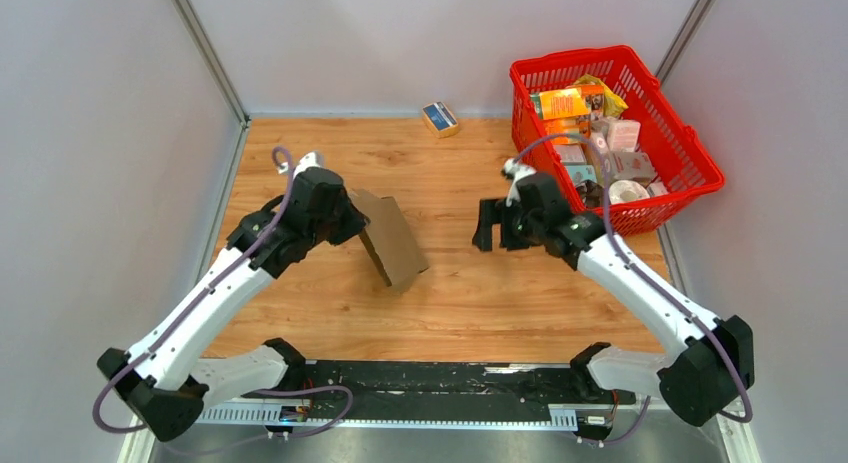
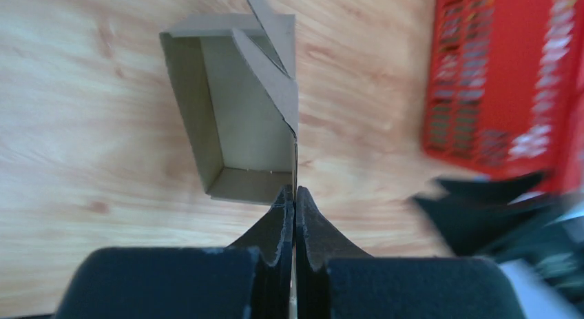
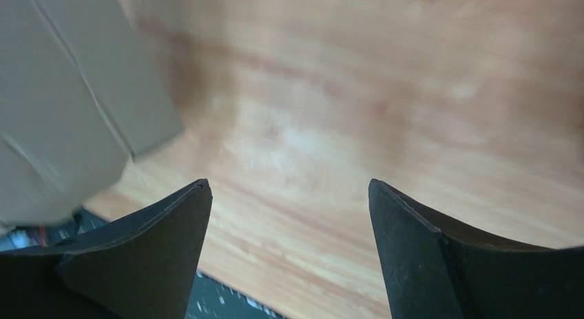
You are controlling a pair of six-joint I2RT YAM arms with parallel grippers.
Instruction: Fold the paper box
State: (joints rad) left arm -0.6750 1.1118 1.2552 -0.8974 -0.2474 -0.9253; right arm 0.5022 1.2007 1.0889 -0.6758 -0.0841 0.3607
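The left jaws are clamped on the edge of one wall of the paper box [image 1: 392, 240], which projects directly ahead of them, partly formed. The right jaws stand apart, empty, clear of the box. The cardboard is probably light, stiff between creases and crushable. Grip flat panels near a crease, not loose flaps.

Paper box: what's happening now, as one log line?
left gripper: shut on paper box | right gripper: open, empty | paper box: partly folded
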